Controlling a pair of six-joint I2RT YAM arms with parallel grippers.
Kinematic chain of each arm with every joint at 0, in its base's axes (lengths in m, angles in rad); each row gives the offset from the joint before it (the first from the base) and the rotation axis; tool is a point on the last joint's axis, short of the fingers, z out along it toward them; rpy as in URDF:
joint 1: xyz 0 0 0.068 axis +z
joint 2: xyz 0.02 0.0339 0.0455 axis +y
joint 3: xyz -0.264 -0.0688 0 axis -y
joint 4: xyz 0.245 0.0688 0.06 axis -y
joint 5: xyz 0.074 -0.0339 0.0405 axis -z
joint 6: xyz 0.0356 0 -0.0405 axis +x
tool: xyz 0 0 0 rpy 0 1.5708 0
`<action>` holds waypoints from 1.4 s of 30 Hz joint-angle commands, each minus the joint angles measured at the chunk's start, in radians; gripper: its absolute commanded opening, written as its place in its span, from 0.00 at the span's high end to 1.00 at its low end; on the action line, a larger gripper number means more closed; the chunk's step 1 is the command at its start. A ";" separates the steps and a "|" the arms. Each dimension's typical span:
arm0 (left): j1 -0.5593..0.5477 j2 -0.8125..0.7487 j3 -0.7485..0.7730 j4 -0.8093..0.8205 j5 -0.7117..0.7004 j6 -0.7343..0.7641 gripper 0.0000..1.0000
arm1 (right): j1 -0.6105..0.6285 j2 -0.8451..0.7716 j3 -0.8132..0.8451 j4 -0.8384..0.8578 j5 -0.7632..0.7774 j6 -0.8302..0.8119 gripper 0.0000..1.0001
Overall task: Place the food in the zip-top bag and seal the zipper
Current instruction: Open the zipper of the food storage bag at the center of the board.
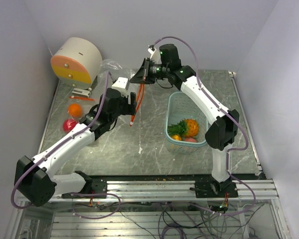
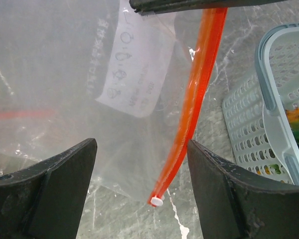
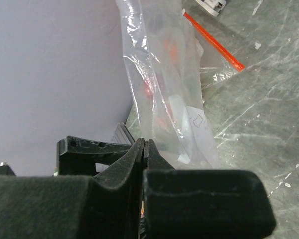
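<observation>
- Top external view is showing the food split in two groups: an orange fruit [image 1: 191, 127], a leafy green piece [image 1: 178, 127] and a pinkish-red piece [image 1: 189, 140] are lying in the teal basket [image 1: 173, 99], while an orange ball [image 1: 74, 109] and a red piece [image 1: 69, 125] are sitting on the desk [image 1: 154, 154] at far left, well apart from the basket.
- None of the food is lying inside the zip-top bag [image 2: 65, 74], which is hanging clear of the desk, left of the basket.
- Its orange-red zipper [image 2: 197, 89] is dangling downward, ending in a white tip [image 2: 157, 201].
- The right hand [image 3: 144, 149] is pinching the bag's clear film, its fingers [image 3: 204, 194] pressing flat together on it.
- The left hand [image 2: 142, 144] is standing wide apart just beside the bag, holding nothing; the film and zipper are hanging in front of the gap.
- A cream drum with an orange-and-yellow face [image 1: 77, 59] is sitting at the far left corner.
- A second red strip [image 3: 214, 42] is lying on the desk beyond the hanging bag.
</observation>
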 commanded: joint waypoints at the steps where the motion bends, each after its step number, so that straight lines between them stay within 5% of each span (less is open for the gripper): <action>1: -0.013 0.018 0.035 0.060 -0.003 -0.020 0.16 | 0.007 -0.055 -0.015 0.012 -0.003 0.012 1.00; 12: -0.045 0.030 0.012 0.123 -0.007 -0.039 0.13 | 0.007 -0.059 -0.013 0.017 -0.011 0.019 1.00; 20: -0.050 0.078 0.021 0.121 -0.091 -0.003 0.23 | 0.009 -0.079 -0.024 0.018 -0.021 0.023 1.00; 25: -0.052 0.091 0.042 0.107 -0.141 0.028 0.41 | 0.008 -0.094 -0.041 0.010 -0.020 0.019 1.00; 27: -0.052 0.087 0.038 0.119 -0.136 0.046 0.61 | 0.007 -0.100 -0.054 0.012 -0.019 0.020 1.00; 29: -0.052 0.085 0.040 0.120 -0.123 0.060 0.91 | 0.007 -0.104 -0.062 0.007 -0.014 0.017 1.00; 32: -0.052 0.075 0.056 0.079 -0.099 0.049 0.93 | -0.003 -0.112 -0.068 0.002 -0.002 -0.002 1.00; 37: -0.052 0.034 0.051 0.026 -0.088 0.016 0.93 | -0.034 -0.152 -0.063 -0.028 0.064 -0.076 0.83; 42: -0.052 -0.009 0.047 -0.034 -0.091 -0.014 0.93 | -0.048 -0.186 -0.040 -0.158 0.189 -0.239 0.55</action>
